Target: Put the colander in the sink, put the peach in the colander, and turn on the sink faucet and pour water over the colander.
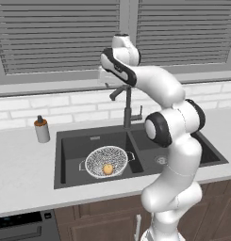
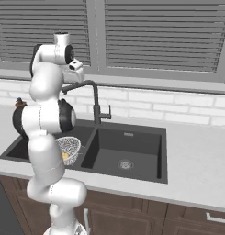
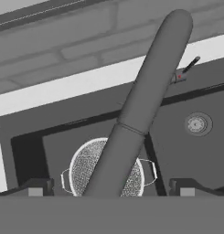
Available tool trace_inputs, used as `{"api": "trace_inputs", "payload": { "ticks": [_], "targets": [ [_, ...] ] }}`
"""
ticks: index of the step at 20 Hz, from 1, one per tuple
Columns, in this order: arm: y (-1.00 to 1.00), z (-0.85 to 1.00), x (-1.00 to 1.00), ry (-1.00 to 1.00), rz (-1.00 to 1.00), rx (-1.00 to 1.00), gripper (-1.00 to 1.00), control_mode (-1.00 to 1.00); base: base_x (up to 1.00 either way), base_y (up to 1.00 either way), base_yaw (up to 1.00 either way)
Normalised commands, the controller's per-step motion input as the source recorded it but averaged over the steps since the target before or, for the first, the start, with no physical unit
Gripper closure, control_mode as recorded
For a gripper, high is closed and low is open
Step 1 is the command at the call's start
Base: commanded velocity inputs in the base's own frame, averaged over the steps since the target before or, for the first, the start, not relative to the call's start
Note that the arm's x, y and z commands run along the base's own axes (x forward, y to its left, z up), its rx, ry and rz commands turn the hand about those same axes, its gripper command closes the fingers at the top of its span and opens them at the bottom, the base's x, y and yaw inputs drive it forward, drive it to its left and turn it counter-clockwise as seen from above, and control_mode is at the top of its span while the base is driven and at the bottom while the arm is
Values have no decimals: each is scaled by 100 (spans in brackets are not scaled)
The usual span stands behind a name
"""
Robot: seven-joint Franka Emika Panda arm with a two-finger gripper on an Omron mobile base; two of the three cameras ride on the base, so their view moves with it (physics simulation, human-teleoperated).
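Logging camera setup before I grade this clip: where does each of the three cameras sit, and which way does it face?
Left base view: behind the arm's left, looking forward and down at the sink, colander holding the peach, and faucet; arm rises lower right.
Right base view: behind its right, same sink, arm lower left.
Hand view: on the hand above the spout, looking down; open pincer straddles it.
All three share the faucet and the colander.

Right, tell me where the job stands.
Done: the colander sits in the left basin of the sink, with the peach inside it. In hand: the open tool is up by the faucet spout. Left: no water shows running, so turn it on.
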Motion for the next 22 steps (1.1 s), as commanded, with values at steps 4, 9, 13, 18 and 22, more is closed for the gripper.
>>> {"api": "trace_inputs", "payload": {
  "ticks": [4,9,13,18,22],
  "targets": [
    [-41,100,-35,-3,-10,4,-100,-100,0,0,0],
    [-58,99,-64,-5,-10,1,-100,-100,0,0,0],
    [-89,79,-99,-3,-6,3,-100,-100,0,0,0],
    [-100,21,-84,0,0,5,-100,-100,0,0,0],
    [-100,-36,-27,-3,0,12,-100,-100,0,0,0]
  ]
}}
